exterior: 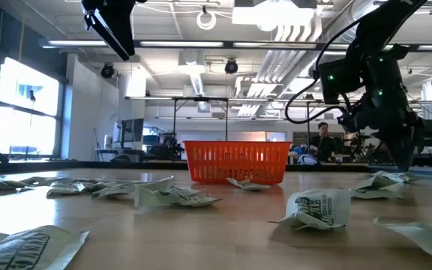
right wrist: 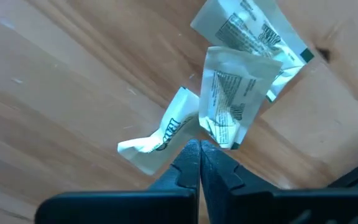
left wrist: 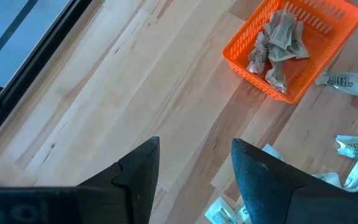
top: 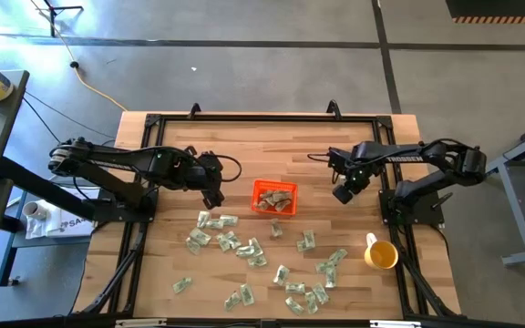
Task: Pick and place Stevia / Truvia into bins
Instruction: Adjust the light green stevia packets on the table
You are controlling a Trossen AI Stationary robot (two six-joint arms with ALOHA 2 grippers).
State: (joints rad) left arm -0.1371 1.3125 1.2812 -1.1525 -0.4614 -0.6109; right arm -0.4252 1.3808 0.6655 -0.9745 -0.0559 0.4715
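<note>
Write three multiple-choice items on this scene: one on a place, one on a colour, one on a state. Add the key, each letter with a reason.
1. Where is the yellow cup? A in the basket; B on the table's right side, apart from the basket; C on the floor.
2. What colour is the basket? A blue; B green; C orange.
3. How do the right gripper's fingers stand? A shut together; B wide apart; C out of sight.

Key: B, the high view shows it standing alone near the right arm's base; C, its walls are orange in every view that shows it; A, the right wrist view shows no gap between them.
</note>
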